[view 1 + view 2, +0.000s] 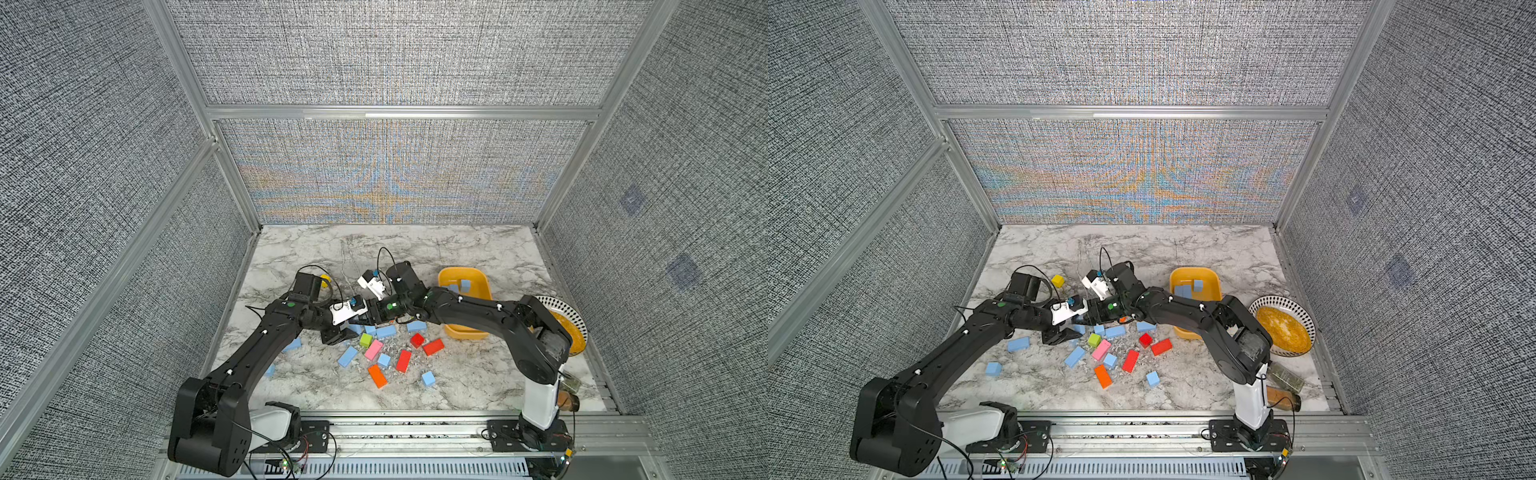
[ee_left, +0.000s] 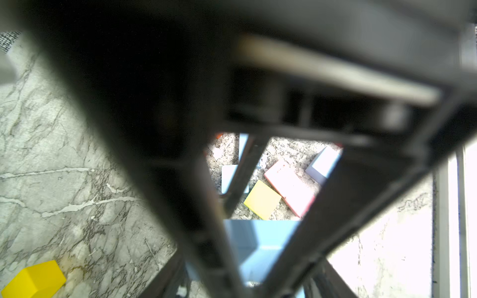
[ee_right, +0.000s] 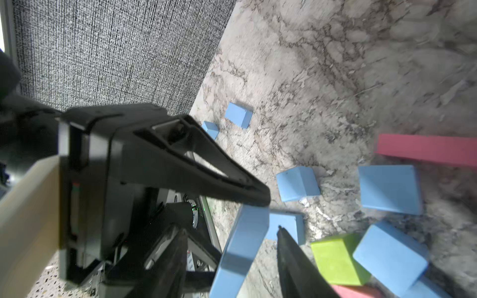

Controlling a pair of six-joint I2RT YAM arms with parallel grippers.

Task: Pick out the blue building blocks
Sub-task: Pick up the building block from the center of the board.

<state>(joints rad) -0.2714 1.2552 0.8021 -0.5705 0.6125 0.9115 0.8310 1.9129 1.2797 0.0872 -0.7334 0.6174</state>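
One brick in hand: found left gripper pinching a tilted blue brick [image 3: 240, 247] over marble table [image 3: 335, 64]. Right gripper fingertips at its far end; right grip still part open. Other blue blocks [image 1: 347, 356] scattered below, some in yellow tray [image 1: 446, 276].

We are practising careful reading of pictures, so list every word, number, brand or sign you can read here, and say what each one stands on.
No text can be read in any view.
The blue blocks and other blocks: plain faces, no lettering.
The yellow tray: no marking shows.
Two jars by the right arm's base: too small to tell any label.
Faint marks on the black arm part in the right wrist view: blurred, unreadable.
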